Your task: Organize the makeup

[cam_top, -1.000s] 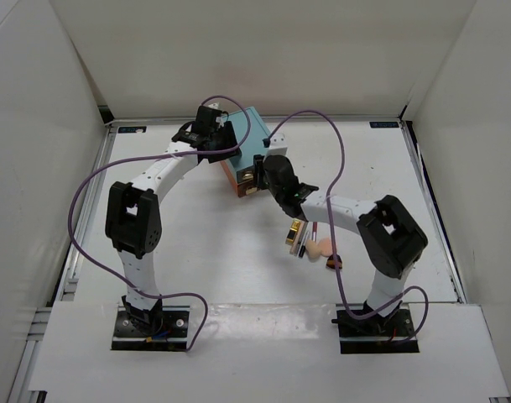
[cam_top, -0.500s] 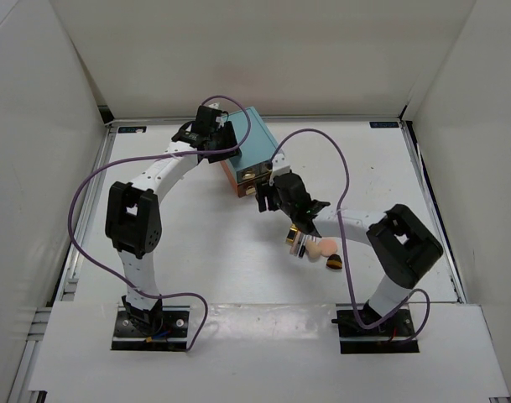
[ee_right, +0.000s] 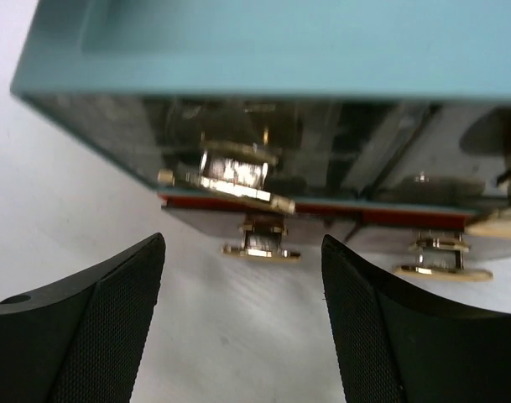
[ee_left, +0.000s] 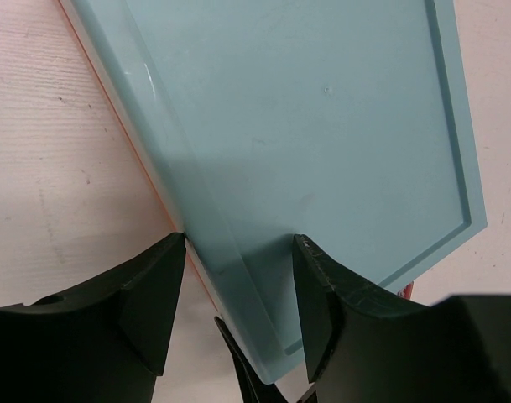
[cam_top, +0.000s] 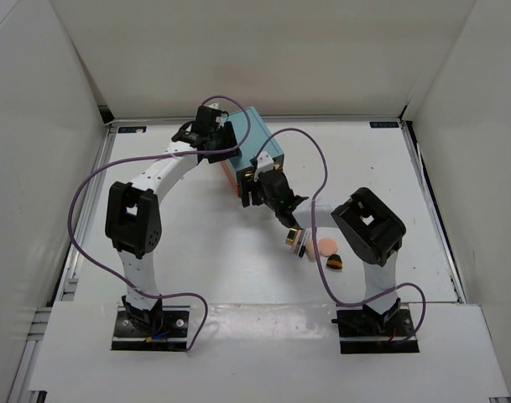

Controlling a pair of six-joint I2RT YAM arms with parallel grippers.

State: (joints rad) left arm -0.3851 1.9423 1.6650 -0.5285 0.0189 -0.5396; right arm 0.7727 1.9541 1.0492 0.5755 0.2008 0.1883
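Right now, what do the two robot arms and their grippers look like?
Both the left arm and right arm have white links and boxy black joint housings, each trailed by a looping purple cable. The left gripper and right gripper carry matte black, wedge-shaped fingers; the right one's show fine mesh texture.

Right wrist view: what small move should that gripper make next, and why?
Probably ease forward and close on the gold handle: the right gripper is open, that handle just ahead of it, and the left gripper straddles an edge of the teal box.
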